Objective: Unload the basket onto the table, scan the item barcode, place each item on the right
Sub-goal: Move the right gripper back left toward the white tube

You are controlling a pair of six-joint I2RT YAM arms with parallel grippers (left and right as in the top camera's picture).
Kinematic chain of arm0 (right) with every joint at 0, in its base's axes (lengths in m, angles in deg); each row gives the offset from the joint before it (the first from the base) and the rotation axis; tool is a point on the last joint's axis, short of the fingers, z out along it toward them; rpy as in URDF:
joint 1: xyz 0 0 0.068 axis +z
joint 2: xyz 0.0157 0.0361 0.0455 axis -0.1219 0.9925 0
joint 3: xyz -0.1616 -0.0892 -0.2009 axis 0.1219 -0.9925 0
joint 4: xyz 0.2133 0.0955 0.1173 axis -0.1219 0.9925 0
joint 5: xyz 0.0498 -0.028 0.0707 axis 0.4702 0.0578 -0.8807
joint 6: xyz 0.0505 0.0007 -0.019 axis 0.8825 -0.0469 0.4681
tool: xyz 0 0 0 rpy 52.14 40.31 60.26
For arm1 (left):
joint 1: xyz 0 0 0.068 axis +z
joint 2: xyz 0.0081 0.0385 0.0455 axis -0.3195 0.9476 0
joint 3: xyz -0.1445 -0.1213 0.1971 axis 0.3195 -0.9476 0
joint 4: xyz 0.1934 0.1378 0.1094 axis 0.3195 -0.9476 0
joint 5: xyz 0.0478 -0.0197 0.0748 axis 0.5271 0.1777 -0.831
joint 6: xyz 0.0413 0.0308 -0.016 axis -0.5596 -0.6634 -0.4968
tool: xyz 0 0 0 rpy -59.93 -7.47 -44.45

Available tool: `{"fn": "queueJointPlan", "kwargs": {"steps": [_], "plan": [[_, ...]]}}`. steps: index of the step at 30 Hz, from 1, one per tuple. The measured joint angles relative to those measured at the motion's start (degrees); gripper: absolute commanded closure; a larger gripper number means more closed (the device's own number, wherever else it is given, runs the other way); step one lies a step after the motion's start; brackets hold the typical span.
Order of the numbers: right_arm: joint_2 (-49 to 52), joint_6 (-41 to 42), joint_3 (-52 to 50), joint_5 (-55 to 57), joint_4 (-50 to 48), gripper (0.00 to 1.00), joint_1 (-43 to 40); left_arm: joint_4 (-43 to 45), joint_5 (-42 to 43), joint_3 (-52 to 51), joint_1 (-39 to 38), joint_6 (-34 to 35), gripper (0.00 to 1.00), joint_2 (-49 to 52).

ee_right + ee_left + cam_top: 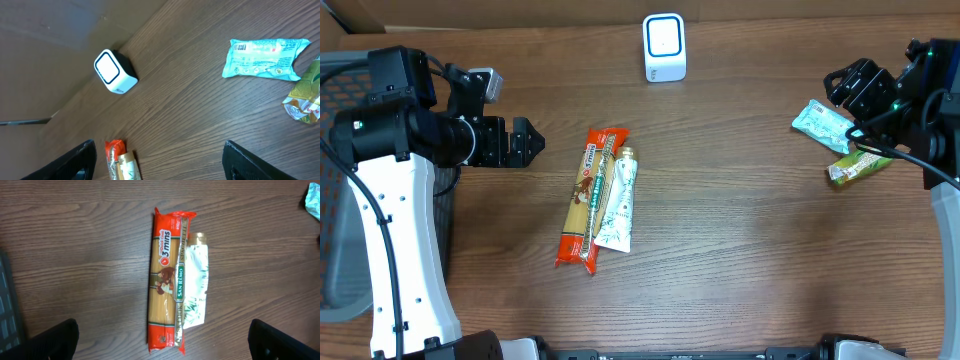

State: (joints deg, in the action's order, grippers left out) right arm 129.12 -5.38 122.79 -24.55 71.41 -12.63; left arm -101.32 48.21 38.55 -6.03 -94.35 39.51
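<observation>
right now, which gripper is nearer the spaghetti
Left. The left gripper is just beside the spaghetti; the right gripper is far across the table, by the teal packet.

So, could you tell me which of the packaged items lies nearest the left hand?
The orange spaghetti packet, on the left hand's side of the white tube; the teal packet and green packet lie far off.

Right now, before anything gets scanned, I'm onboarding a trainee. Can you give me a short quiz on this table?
1. True or false: the spaghetti pack touches the white tube.
2. The left claw is: A) shut on the pack, B) open and empty, C) shut on a bottle.
3. How many packets lie far right in the overhead view?

Key: 1 true. 2 B. 3 two: the teal packet and the green packet.
</observation>
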Motion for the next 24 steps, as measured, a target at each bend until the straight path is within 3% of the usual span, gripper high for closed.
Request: {"fn": "queueJointPlan", "kwargs": {"steps": [12,19,21,24], "plan": [[0.0,-4.1,0.0,0.0,1.6,0.15,0.0,0.0,0.0,0.0,0.0,0.0,0.01,0.0],[0.1,-11.1,0.0,-5.2,1.5,0.07,0.4,0.0,0.0,0.0,0.0,0.0,0.01,0.0],[0.3,-12.0,0.0,-6.5,1.4,0.01,1.7,0.0,0.0,0.0,0.0,0.0,0.0,0.0],[1.8,-13.2,0.0,-7.7,0.8,0.0,6.1,0.0,0.0,0.0,0.0,0.0,0.0,0.0]]}}
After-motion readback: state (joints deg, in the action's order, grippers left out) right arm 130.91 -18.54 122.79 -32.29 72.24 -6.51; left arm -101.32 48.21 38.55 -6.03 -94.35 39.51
